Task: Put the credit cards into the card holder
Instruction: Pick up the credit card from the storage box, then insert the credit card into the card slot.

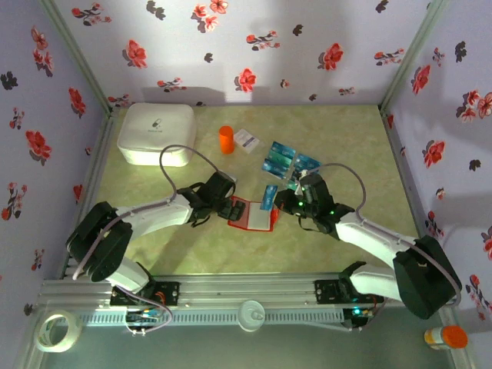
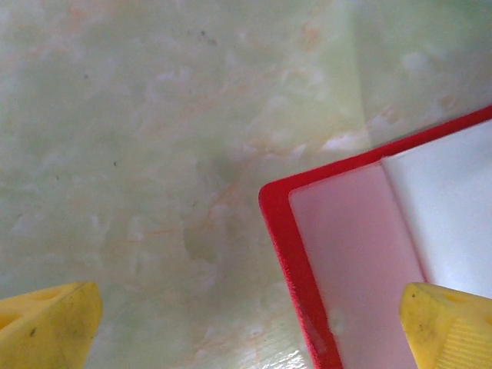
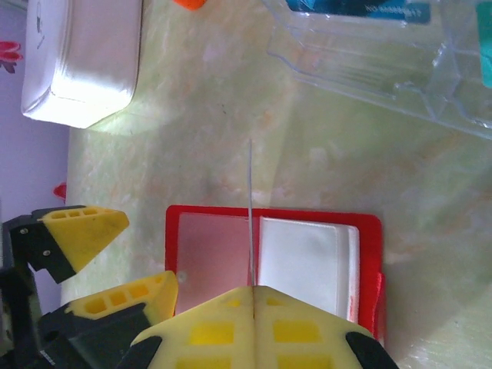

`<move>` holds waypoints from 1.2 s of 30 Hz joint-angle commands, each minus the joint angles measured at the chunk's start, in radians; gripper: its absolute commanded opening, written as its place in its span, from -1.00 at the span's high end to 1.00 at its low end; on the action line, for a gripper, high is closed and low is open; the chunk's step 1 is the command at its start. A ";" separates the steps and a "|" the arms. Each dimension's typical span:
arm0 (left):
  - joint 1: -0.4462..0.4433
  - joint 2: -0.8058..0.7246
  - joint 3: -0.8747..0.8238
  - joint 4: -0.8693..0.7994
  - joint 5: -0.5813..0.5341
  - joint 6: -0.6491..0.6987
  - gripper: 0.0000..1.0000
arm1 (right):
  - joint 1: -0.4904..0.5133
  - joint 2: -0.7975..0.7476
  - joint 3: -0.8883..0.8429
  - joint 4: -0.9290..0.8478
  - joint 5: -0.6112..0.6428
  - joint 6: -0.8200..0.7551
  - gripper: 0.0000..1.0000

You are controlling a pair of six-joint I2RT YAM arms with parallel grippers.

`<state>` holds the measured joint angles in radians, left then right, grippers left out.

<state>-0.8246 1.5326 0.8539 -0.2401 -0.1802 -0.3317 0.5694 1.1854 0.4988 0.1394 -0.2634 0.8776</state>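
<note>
The left tool point(image 2: 246, 330) stands open astride an edge of the red card holder point(image 3: 369, 231); the right tool point(image 3: 252, 296) pinches a credit card point(image 3: 250, 207) edge-on above it.

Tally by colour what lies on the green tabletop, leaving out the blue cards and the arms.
White: 2, white rounded box, white printed paper card
Orange: 1, orange plastic cylinder
Red: 1, red open folding wallet
Clear: 1, clear plastic tray
Total: 5
</note>
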 commanded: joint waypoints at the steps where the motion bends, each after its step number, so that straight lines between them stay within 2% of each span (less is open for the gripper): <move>1: 0.005 0.022 0.006 -0.008 -0.008 0.033 -1.00 | 0.014 -0.017 -0.043 0.151 -0.009 0.066 1.00; 14: 0.005 0.029 -0.091 0.031 -0.051 -0.017 -1.00 | 0.127 0.130 -0.078 0.320 -0.004 0.070 1.00; 36: 0.005 0.027 -0.142 0.067 -0.051 -0.056 -1.00 | 0.135 0.256 -0.121 0.481 0.003 0.090 1.00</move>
<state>-0.8246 1.5532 0.7326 -0.1852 -0.2100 -0.3679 0.6987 1.4220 0.3897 0.5720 -0.2691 0.9546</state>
